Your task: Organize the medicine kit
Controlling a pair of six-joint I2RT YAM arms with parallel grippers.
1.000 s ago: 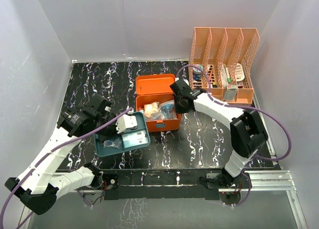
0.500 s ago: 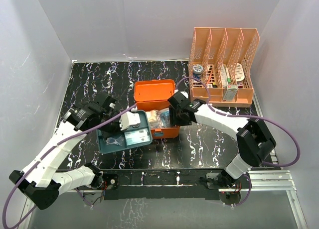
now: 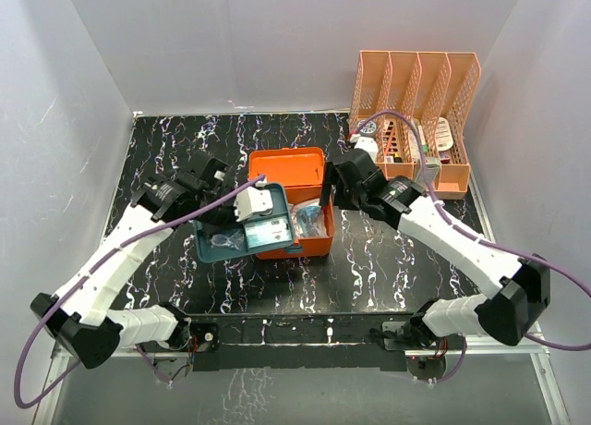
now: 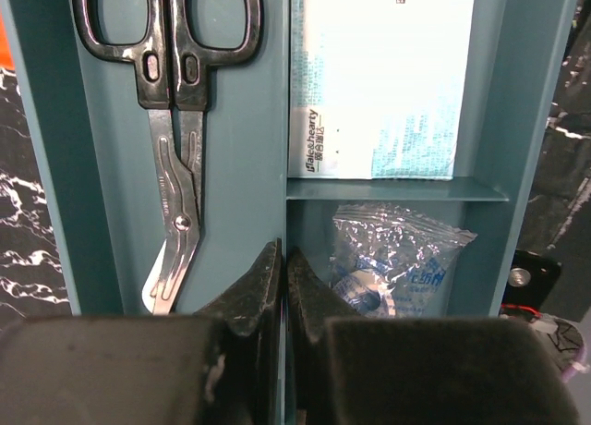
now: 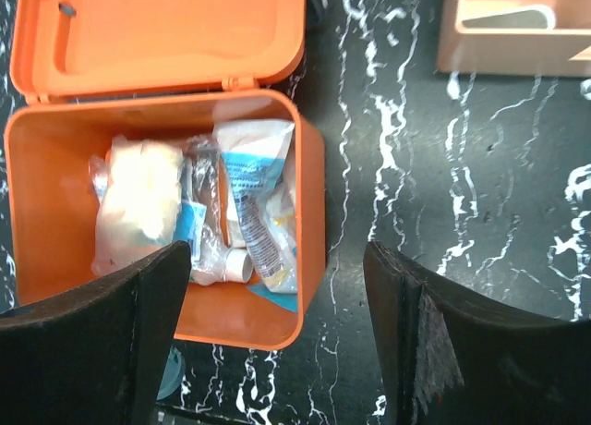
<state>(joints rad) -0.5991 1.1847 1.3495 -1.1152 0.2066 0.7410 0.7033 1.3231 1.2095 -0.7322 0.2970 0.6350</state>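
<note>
Well, one medicine kit (image 5: 312, 194) (open), one tray (image 4: 245, 166), perhaps four packets (image 5: 251, 199).

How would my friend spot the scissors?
Find the orange plastic box with its lid open, mid-table. Over its left edge is a teal plastic divided tray; in its long compartment lie black-handled metal scissors, the only thing there with finger loops.

Peach slatted plastic file organizer (image 3: 417, 78), upright at my far right on the black white-veined bench (image 3: 185, 148); its four bays hold small packages.
</note>
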